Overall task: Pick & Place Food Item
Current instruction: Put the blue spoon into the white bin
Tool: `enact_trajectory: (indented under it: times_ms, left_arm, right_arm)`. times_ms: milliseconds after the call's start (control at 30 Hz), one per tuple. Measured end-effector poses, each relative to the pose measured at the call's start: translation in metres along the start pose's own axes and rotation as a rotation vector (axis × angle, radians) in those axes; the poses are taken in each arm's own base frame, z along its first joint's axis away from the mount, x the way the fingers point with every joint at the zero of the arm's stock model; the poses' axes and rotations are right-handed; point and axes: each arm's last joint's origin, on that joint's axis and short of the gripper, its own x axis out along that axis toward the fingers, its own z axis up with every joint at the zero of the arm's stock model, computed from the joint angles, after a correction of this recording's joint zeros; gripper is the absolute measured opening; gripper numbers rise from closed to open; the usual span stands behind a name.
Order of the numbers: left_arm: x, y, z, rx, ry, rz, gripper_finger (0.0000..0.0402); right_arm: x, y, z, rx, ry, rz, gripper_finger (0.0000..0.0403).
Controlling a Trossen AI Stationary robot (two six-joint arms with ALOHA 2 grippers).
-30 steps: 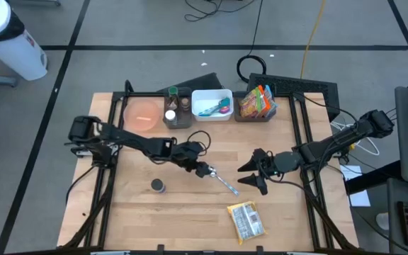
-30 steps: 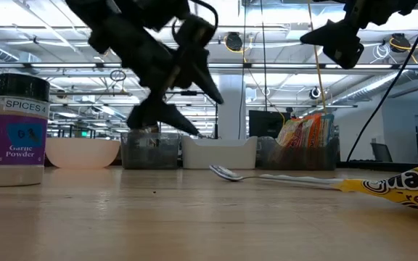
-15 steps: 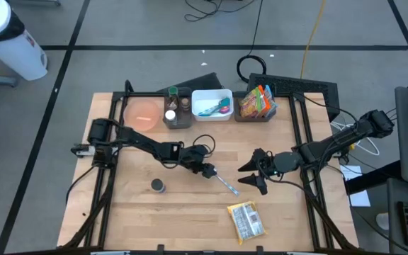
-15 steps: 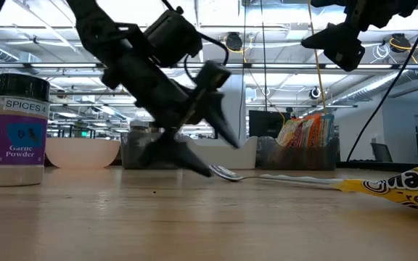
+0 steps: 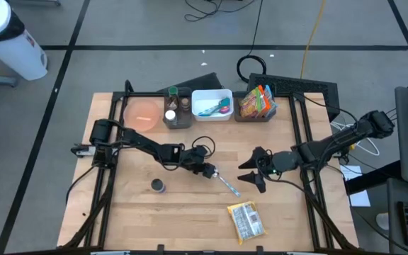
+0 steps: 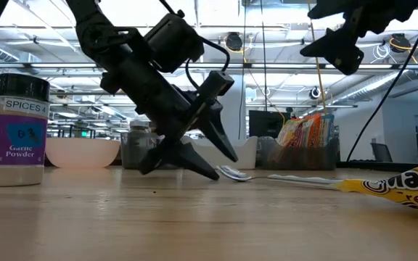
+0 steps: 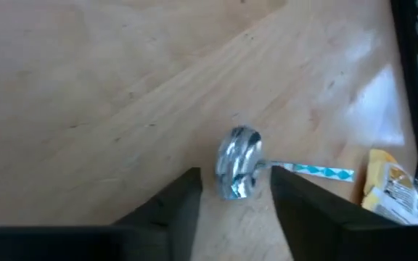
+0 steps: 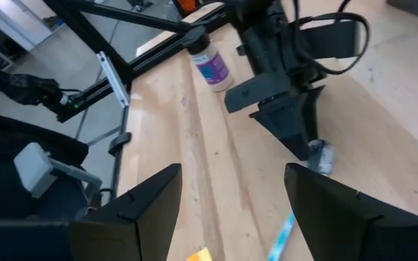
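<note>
A spoon (image 5: 225, 181) with a silver bowl (image 7: 239, 159) and a white-and-blue handle lies flat on the wooden table. My left gripper (image 7: 234, 192) is down at the table, slanting down from the left. It is open, with one finger on each side of the spoon's bowl and a small gap showing on both sides. A yellow food packet (image 5: 246, 220) lies near the front edge. My right gripper (image 5: 249, 176) hangs open above the table to the right of the spoon, holding nothing.
A garlic powder jar (image 5: 159, 185) stands left of the spoon. Along the far edge are a pink bowl (image 5: 144, 113), a bin of jars (image 5: 178, 108), a white bin (image 5: 212, 104) and a bin of snack packets (image 5: 256, 103). Bare wood lies between spoon and packet.
My left gripper has come down onto the table at the spoon's bowl, tipping more steeply. Its fingers have drawn closer together around the bowl. The spoon has stayed where it was.
</note>
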Motion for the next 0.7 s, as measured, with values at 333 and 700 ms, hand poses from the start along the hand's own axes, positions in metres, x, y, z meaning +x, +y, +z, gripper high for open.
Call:
enact_trajectory:
  times_ms: [333, 700]
  left_arm:
    - [0.000, 0.000, 0.006, -0.041, -0.066, -0.014, 0.0012]
    - [-0.027, -0.029, 0.041, 0.106, -0.118, -0.140, 0.0004]
  right_arm:
    - [0.001, -0.007, 0.004, 0.006, -0.011, -0.029, 0.0238]
    - [0.001, -0.007, 0.005, -0.021, -0.013, -0.033, 0.0238]
